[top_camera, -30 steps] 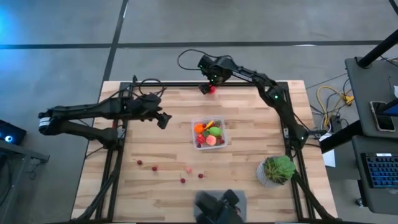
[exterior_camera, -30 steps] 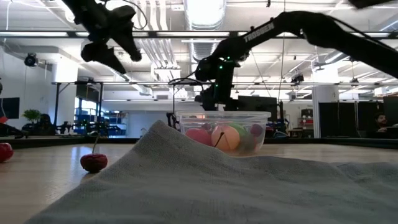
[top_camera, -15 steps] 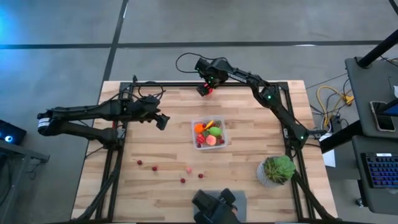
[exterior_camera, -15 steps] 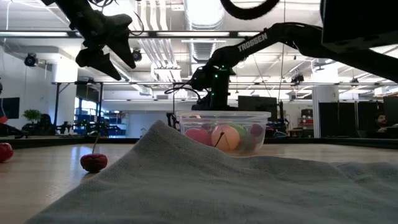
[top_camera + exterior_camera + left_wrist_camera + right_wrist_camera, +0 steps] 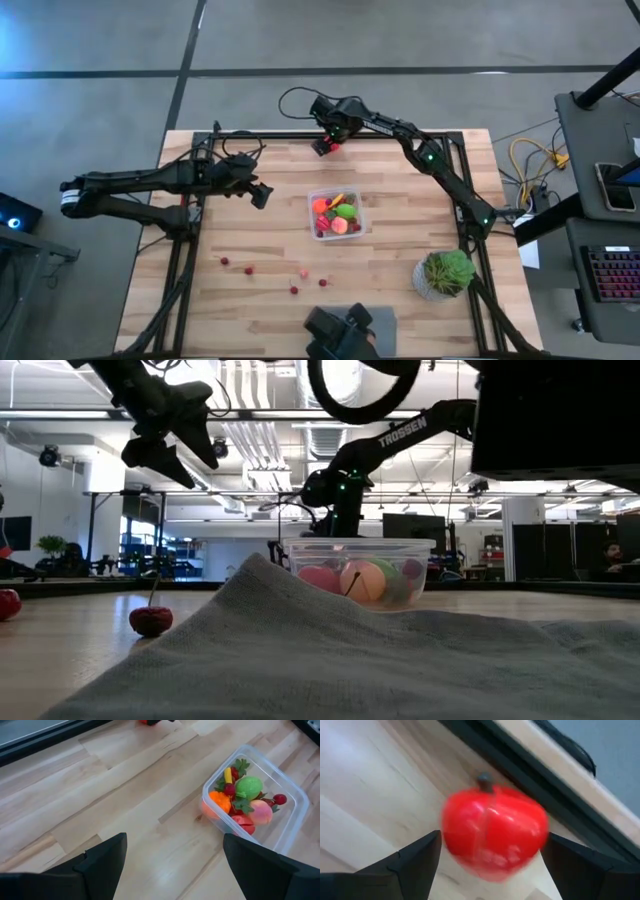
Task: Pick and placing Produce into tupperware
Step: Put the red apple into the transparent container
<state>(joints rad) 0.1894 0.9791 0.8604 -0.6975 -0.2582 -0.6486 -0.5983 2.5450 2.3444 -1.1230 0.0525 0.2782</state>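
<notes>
A red apple-shaped piece of produce (image 5: 492,832) lies on the wood near the table's far edge. My right gripper (image 5: 324,146) hangs over it, pointing steeply down and open, one finger on each side of the piece; I see no touch. The clear tupperware (image 5: 337,213) sits mid-table on its base, holding orange, green, pink and red produce (image 5: 240,800). My left gripper (image 5: 262,193) hovers open above the wood to the tub's left, with nothing between its fingers. Several small dark red berries (image 5: 249,269) and a pink piece (image 5: 304,272) lie toward the near edge.
A potted green plant (image 5: 445,272) stands at the near right. A grey cloth (image 5: 330,650) lies at the near edge beside a cherry (image 5: 151,620). A black rail (image 5: 530,785) runs along the far edge just behind the red piece.
My right gripper has come down toward the red piece at the far edge, drifting slightly toward the table's left, and still points steeply down. The red piece has also shifted slightly toward the table's left.
</notes>
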